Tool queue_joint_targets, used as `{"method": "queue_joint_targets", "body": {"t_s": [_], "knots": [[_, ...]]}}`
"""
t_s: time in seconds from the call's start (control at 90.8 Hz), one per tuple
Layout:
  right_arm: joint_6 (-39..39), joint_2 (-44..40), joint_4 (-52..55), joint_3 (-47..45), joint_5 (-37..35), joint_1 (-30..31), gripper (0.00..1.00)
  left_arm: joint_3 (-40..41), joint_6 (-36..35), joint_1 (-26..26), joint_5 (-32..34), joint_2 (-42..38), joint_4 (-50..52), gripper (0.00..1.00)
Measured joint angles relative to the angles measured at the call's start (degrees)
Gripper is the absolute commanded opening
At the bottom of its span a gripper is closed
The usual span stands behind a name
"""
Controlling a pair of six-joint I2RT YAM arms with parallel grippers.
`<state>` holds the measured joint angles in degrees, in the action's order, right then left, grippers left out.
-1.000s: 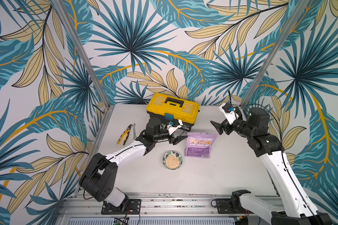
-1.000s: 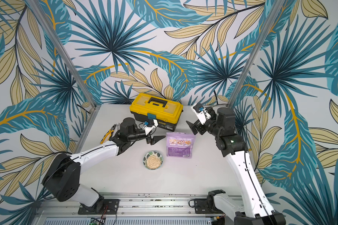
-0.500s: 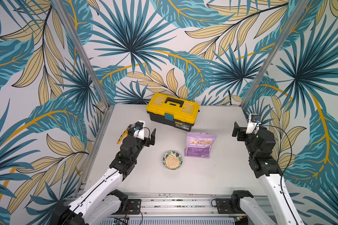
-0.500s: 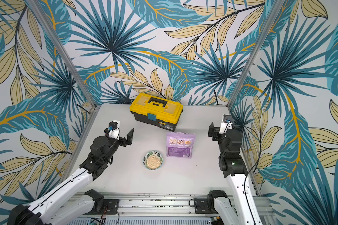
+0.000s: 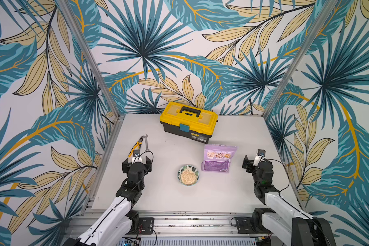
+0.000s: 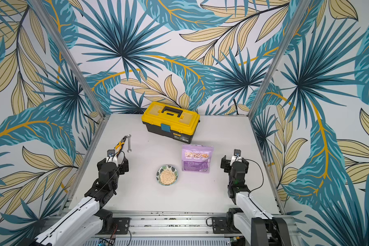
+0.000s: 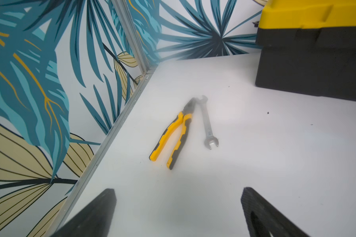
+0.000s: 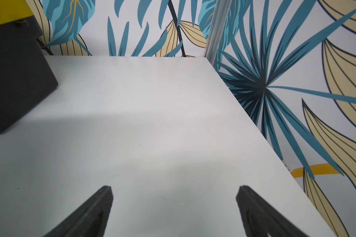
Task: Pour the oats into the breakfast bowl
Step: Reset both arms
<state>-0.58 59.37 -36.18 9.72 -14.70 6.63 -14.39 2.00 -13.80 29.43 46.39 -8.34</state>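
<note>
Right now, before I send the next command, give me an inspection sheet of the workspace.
Surface: white table, a few dark specks, no spilled oats seen.
Job's things: oats lie in the breakfast bowl; purple pouch beside it, apart, ungripped.
Clutter: yellow toolbox at the back; pliers and wrench side by side.
Grippers: left gripper open, empty; right gripper open, empty.
Cables: left wrist cable and right wrist cable loop clear of the job's things.
Surroundings: leaf-print walls, aluminium frame posts; nothing else seen.
</note>
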Motion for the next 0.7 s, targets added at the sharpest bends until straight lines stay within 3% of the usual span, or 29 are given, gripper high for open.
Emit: {"method": "queue_joint_targets", "body": {"t_s": [0.165, 0.518, 0.606, 0.705], "knots": [[-0.39, 7.89, -14.6, -1.4, 2.54, -0.22, 0.99, 0.09, -3.17, 3.56, -4.33, 8.35, -7.82, 1.0], [-1.79, 25.53, -42.4, -1.57, 7.13, -1.84, 0.99, -0.63, -7.72, 9.18, -18.71, 33.81, -39.28, 1.0], [-1.81, 27.87, -44.11, -1.79, 8.17, -1.9, 0.99, -0.81, -7.5, 10.64, -22.12, 42.23, -48.02, 1.0], [-1.6, 27.87, -43.1, 0.04, 9.66, -2.8, 0.99, -0.9, -7.08, 11.13, -24.33, 42.36, -47.69, 1.0]]}}
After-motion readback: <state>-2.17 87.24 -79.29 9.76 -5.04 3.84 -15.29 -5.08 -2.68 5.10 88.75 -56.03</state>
